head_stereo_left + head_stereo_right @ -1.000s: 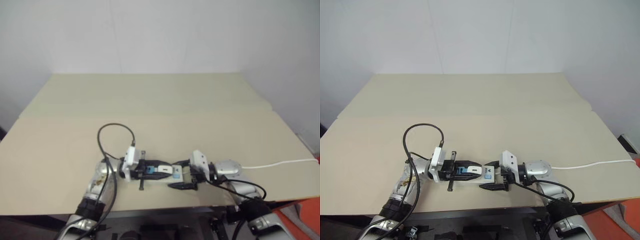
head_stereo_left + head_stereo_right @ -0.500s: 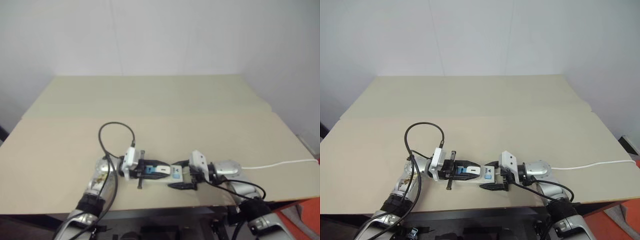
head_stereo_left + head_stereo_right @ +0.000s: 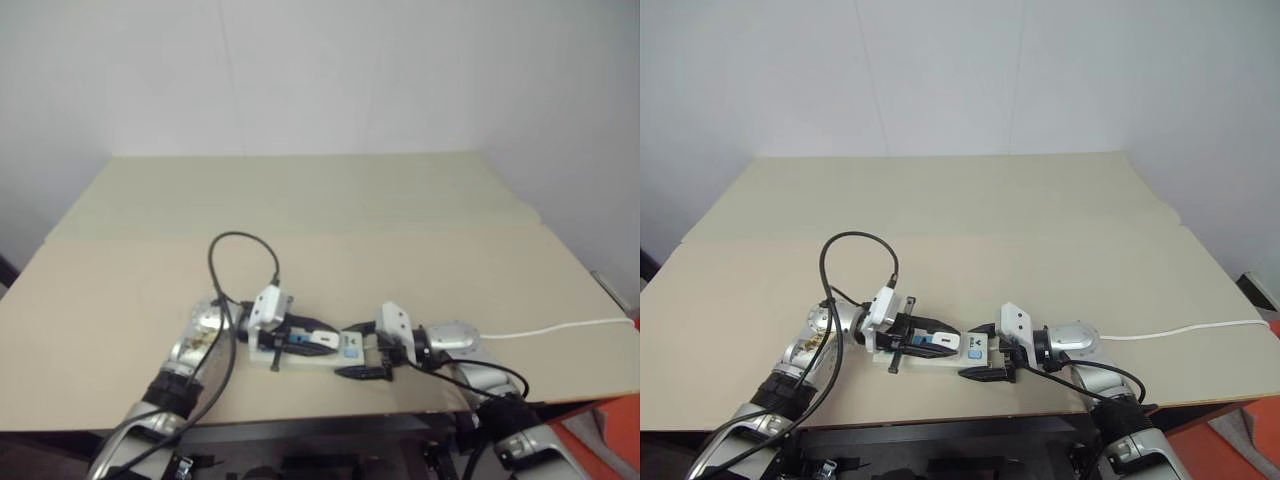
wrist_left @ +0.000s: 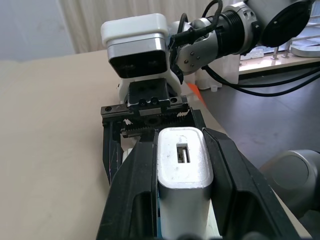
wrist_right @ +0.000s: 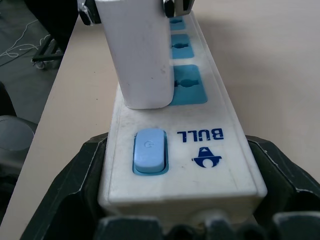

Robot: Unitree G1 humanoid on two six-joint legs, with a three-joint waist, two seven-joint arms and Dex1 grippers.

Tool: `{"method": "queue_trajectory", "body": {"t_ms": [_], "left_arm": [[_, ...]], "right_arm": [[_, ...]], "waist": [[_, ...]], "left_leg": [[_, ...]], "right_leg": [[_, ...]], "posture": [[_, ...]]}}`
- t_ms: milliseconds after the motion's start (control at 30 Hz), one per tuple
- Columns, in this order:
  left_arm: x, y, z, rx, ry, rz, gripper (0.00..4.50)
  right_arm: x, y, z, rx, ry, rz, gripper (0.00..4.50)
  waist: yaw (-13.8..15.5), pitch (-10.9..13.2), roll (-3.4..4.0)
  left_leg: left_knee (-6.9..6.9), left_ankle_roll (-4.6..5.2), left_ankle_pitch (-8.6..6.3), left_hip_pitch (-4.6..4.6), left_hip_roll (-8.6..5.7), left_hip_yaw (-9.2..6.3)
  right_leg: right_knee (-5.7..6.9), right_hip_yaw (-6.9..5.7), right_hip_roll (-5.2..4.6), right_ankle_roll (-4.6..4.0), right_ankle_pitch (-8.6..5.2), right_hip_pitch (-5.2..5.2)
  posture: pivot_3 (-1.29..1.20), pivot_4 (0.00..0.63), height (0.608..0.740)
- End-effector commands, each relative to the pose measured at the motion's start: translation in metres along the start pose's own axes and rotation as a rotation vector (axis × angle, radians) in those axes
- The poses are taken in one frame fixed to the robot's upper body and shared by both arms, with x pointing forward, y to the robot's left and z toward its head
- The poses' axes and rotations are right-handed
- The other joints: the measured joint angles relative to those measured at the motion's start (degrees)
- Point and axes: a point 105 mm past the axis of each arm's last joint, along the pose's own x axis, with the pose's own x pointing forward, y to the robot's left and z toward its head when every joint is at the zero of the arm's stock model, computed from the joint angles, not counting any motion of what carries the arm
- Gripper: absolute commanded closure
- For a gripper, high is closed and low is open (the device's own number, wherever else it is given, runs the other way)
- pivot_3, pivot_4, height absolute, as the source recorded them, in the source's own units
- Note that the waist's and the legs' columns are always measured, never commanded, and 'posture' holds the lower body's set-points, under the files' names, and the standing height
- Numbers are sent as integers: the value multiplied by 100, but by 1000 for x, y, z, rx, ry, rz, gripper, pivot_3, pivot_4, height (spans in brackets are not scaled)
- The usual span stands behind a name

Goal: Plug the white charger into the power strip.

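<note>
The white charger (image 4: 183,176) is clamped between the two black fingers of the left gripper (image 3: 923,336) and is held low over the power strip (image 5: 172,131), its lower end at the socket face nearest the switch. Whether the pins have entered the socket cannot be told; in the right wrist view the charger body leans a little and sits off to one side of the blue socket face (image 5: 186,85), so it is judged not yet seated. The power strip lies near the front edge of the beige table (image 3: 330,215) and is held at its switch end by the right gripper (image 3: 985,352), whose fingers are spread wide around the bar's two long sides. The thin white cord (image 3: 560,328) runs away to the right across the table.

The step in hand is judged to be insertion: alignment of the pins with the socket. For the next move the charger is to be squared up over the socket holes and pressed straight down, while the strip is kept steady so that it does not slide or tip
</note>
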Motion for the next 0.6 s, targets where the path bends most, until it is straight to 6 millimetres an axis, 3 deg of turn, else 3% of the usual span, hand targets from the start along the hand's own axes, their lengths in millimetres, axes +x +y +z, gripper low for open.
{"method": "queue_trajectory", "body": {"t_ms": [33,600], "left_arm": [[-19,-8,-39,-147,192,52,3476],[-23,-17,-44,-243,180,106,3476]], "right_arm": [[2,6,1,-6,-3,48,1074],[2,7,1,-6,-2,61,1074]], "waist": [[-3,-1,0],[-20,-2,0]], "left_leg": [[0,0,0,0,0,0],[-20,0,-1,4,1,1]], "right_leg": [[0,0,0,0,0,0],[-10,3,0,1,-1,-1]], "posture": [[0,150,740],[0,150,740]]}}
